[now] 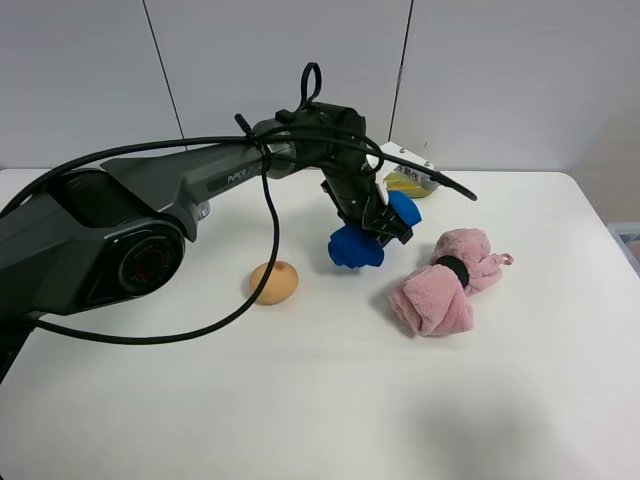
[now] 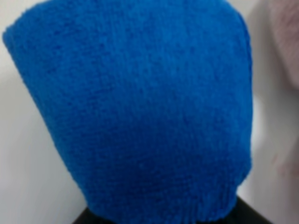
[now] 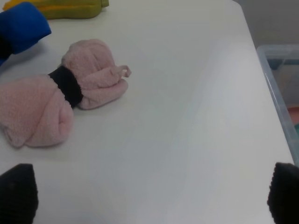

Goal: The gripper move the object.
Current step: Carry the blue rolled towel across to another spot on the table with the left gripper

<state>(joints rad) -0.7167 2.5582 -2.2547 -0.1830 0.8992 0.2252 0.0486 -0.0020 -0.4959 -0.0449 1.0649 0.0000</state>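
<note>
A blue rolled towel is held in my left gripper, which is shut on its middle. The towel is tilted and sits low over the white table, between a tan round object and a pink rolled towel with a black band. In the left wrist view the blue towel fills the frame and hides the fingers. My right gripper is open and empty, its fingertips wide apart over bare table, near the pink towel. The blue towel shows at the edge of that view.
A yellow packet lies at the back of the table behind the left gripper; it also shows in the right wrist view. A clear plastic bin stands off the table's right edge. The left arm's black cable hangs over the tan object.
</note>
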